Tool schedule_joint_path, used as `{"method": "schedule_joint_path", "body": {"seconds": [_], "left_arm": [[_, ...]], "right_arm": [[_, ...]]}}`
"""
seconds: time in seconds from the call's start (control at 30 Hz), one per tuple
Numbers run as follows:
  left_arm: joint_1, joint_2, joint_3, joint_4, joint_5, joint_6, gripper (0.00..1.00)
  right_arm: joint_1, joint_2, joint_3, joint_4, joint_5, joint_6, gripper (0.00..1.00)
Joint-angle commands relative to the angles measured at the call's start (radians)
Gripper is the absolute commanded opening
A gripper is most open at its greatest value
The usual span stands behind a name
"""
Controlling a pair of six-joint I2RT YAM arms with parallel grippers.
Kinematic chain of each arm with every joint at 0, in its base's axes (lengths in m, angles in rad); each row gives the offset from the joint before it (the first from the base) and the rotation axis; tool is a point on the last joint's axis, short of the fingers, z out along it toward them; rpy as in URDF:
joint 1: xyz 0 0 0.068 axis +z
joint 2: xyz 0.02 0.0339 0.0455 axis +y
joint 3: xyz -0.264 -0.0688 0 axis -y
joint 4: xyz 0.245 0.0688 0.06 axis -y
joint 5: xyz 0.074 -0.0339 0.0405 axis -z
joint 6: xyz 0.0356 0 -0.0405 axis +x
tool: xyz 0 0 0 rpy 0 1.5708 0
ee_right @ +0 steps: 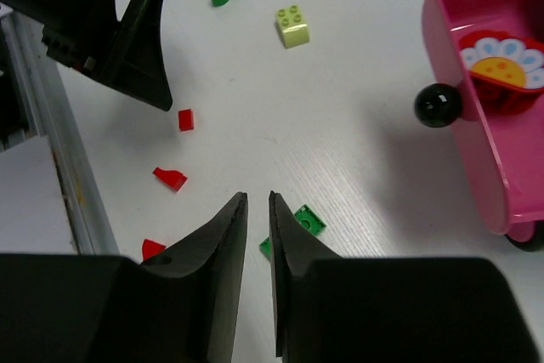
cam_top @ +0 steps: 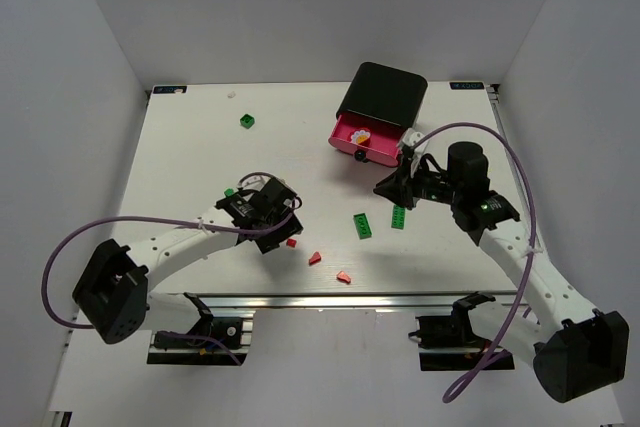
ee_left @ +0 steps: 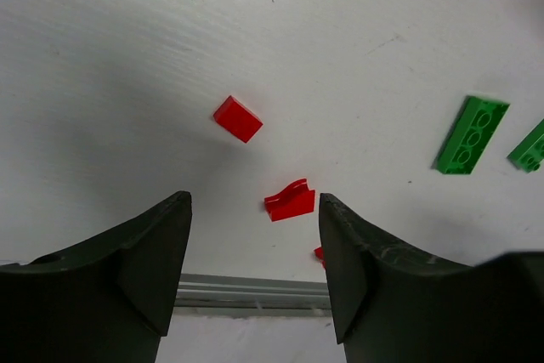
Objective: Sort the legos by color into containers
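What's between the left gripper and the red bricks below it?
Nothing visible. The left gripper is open above bare table, with the curved red piece just ahead of the gap between its fingers and the flat red brick a little beyond, both uncovered.

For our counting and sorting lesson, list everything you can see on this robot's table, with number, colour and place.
Glossy black cabinet: one, far side of the table.
Pink drawer with a black knob: one, pulled open at the cabinet's front.
Flower-patterned piece: one, white and yellow, inside the drawer.
Flat studded bricks: two, dark green, mid-table.
Cube brick: one, dark green, far left.
Small green piece: one, beside the left arm.
Lime-yellow block: one, mid-table.
Red bits: three, near edge.
Purple cables: thin, looping from both arms.
Left gripper: black, open above the red bits.
Right gripper: black, nearly closed, empty.
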Motion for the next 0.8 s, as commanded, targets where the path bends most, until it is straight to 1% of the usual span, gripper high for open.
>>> {"method": "schedule_joint_path", "body": {"seconds": [0.0, 0.13, 0.3, 0.5, 0.63, 0.77], "left_arm": [[-0.005, 0.004, -0.028, 0.036, -0.001, -0.163, 0.71], [-0.005, 0.078, -0.037, 0.09, 0.058, -0.218, 0.68], [0.004, 0.142, -0.037, 0.122, 0.073, -0.249, 0.65], [0.013, 0.182, -0.036, 0.122, 0.052, -0.266, 0.63], [0.013, 0.214, -0.031, 0.141, 0.047, -0.269, 0.57], [0.013, 0.265, 0.002, 0.119, 0.032, -0.267, 0.53]], "right_arm": [[-0.024, -0.048, -0.018, 0.087, 0.013, 0.05, 0.23], [-0.043, -0.06, -0.035, 0.087, -0.003, 0.056, 0.22], [-0.06, -0.071, -0.044, 0.087, -0.007, 0.059, 0.22], [-0.078, -0.083, -0.047, 0.087, -0.007, 0.062, 0.21], [-0.087, -0.092, -0.049, 0.087, -0.013, 0.062, 0.2], [-0.095, -0.1, -0.052, 0.087, -0.016, 0.064, 0.18]]}}
